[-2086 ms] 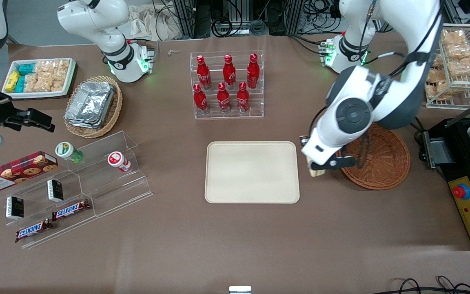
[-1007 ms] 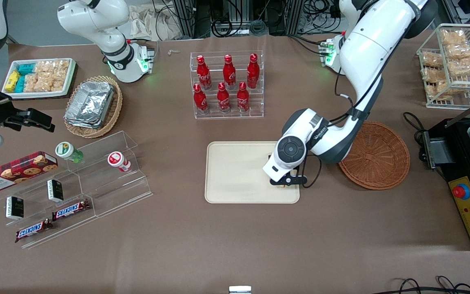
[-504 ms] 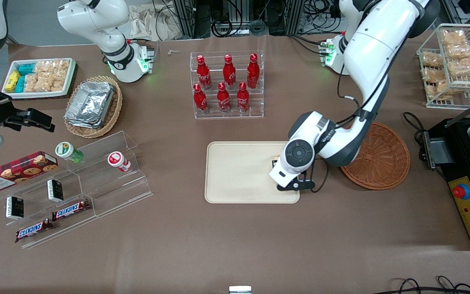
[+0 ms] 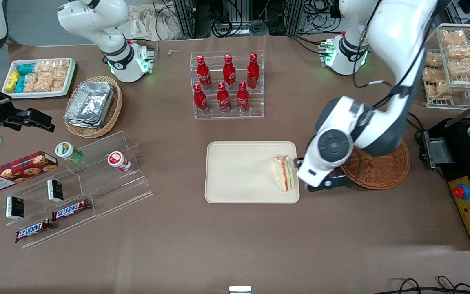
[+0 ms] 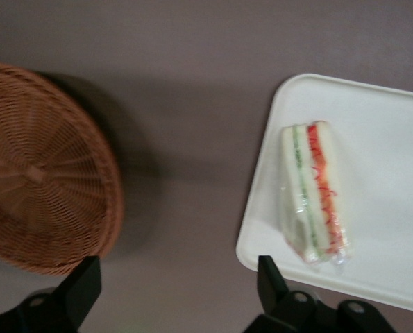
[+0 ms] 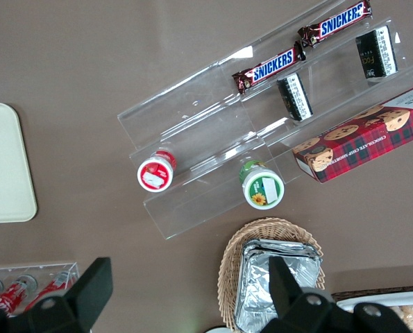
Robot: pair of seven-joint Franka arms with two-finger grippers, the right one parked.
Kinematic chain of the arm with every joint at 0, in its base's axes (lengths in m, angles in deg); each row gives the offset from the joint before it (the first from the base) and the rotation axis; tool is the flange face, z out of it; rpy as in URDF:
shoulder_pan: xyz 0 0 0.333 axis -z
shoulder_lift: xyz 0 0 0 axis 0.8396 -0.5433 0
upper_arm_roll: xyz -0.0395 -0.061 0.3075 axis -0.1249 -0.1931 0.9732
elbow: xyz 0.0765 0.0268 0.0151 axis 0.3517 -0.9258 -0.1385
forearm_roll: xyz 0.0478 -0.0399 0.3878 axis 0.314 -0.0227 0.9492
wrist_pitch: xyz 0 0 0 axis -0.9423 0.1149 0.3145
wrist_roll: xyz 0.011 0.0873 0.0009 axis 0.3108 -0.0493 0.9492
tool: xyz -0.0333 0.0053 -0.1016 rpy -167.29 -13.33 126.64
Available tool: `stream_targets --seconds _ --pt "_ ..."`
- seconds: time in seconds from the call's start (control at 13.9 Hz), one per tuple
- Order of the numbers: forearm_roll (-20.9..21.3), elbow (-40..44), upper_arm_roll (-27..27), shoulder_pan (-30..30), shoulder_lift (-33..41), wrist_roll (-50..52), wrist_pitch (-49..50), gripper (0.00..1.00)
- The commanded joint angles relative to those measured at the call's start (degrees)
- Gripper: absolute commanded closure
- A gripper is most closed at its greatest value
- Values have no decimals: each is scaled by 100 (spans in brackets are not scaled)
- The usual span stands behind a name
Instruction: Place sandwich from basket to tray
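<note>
Released since the earlier frame, sandwich (image 4: 284,173) lies on tray (image 4: 239,171). Pincer (image 5: 178,288), fingers apart, apparently hovers between tray and basket (image 4: 386,171).

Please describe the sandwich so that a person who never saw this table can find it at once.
Find the large cream tray in the table's middle, nearer the front camera than the rack of red bottles. The sandwich lies on the tray's end nearest the brown basket, with the open gripper beside it. It is the tray's only item: white bread with red and green stripes.
</note>
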Motion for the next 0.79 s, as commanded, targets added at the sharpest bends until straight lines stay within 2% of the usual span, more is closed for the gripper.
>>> stream_targets --seconds 0.0,0.29,0.72 --pt "-239 122 -37 -473 467 -736 649 0" --pt "-230 184 -20 -983 1047 -1449 1046 0" --pt "-222 404 -11 -1863 1233 -2654 1328 0"
